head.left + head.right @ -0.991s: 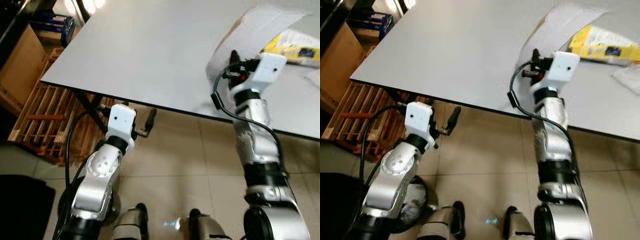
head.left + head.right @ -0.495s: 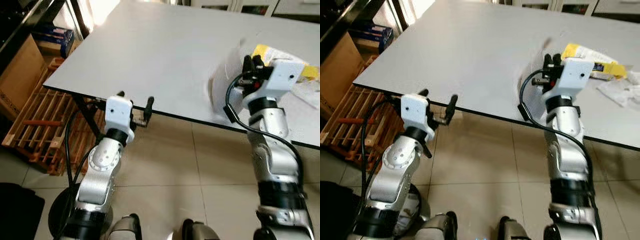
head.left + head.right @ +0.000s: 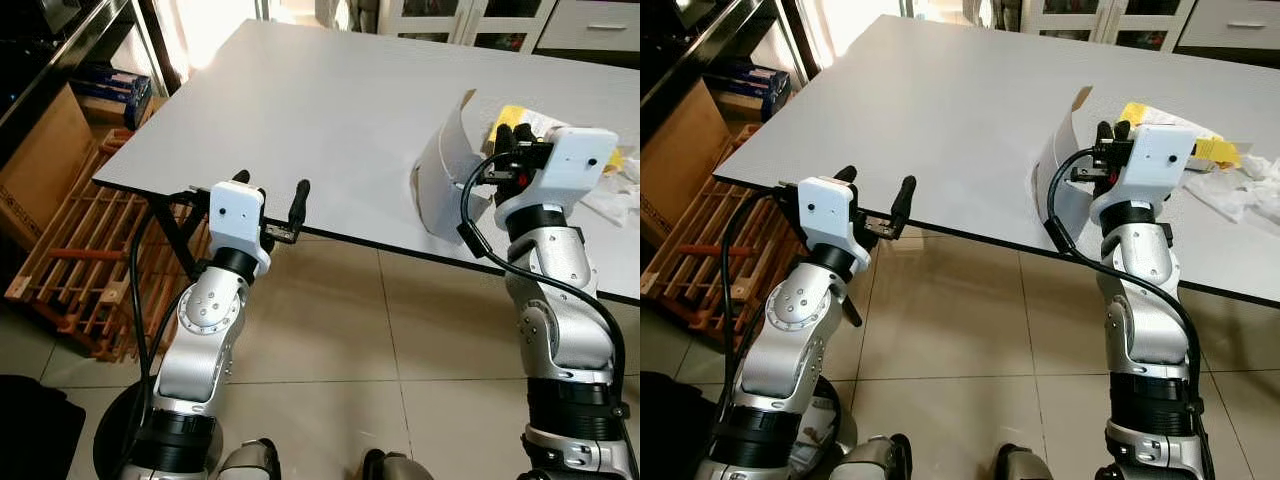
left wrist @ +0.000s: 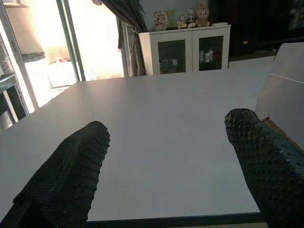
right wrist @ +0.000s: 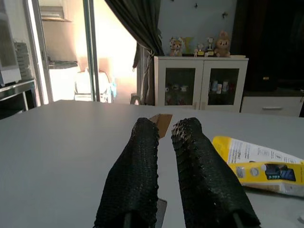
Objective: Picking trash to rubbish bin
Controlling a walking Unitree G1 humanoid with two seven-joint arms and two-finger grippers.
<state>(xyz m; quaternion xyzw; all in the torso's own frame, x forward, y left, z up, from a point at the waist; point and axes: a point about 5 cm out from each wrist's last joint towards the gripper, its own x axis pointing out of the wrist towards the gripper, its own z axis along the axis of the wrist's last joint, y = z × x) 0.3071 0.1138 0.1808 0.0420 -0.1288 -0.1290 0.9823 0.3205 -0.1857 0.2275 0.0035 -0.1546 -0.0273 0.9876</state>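
A white sheet of paper (image 3: pixel 443 168) stands curled up off the grey table (image 3: pixel 300 100) near its front edge. My right gripper (image 3: pixel 510 133) is nearly shut beside the sheet, and the right wrist view shows nothing pinched between the two fingers (image 5: pixel 135 171). A yellow packet (image 3: pixel 1205 148) lies flat just beyond the gripper, with crumpled clear wrapping (image 3: pixel 1245 185) to its right. My left gripper (image 3: pixel 272 192) is held open at the table's front edge, with nothing between its fingers (image 4: pixel 71 166).
A wooden slatted crate (image 3: pixel 75 255) and a cardboard box (image 3: pixel 35 145) stand left of the table. Tiled floor (image 3: pixel 400 330) lies beneath me. A white glass-door cabinet (image 4: pixel 186 50) stands beyond the table's far side.
The view has tilted up and back. The sheet, lying flatter on the table earlier, now stands curled upright beside my right gripper. My left gripper has risen to the table's edge.
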